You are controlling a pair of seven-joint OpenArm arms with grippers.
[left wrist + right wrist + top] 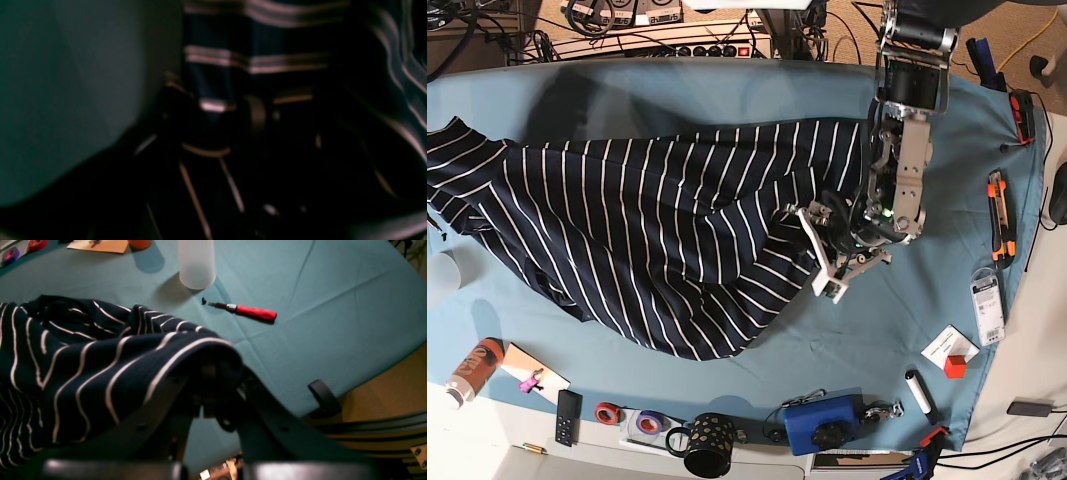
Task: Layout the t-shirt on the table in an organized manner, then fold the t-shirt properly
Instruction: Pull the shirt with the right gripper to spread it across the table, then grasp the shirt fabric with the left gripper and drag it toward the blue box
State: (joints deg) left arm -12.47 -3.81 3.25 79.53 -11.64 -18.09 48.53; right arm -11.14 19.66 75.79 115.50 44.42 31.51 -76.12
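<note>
Between left fingers (832, 262): t-shirt (657, 240) edge.

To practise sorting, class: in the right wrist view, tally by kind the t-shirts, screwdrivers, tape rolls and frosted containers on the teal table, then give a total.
striped t-shirt: 1
red-handled screwdriver: 1
tape rolls: 2 (blue tape roll, red tape roll)
frosted white container: 1
Total: 5

Silver-grey metal left arm (905, 150), black joints, white pincer (832, 262) fingers
</note>
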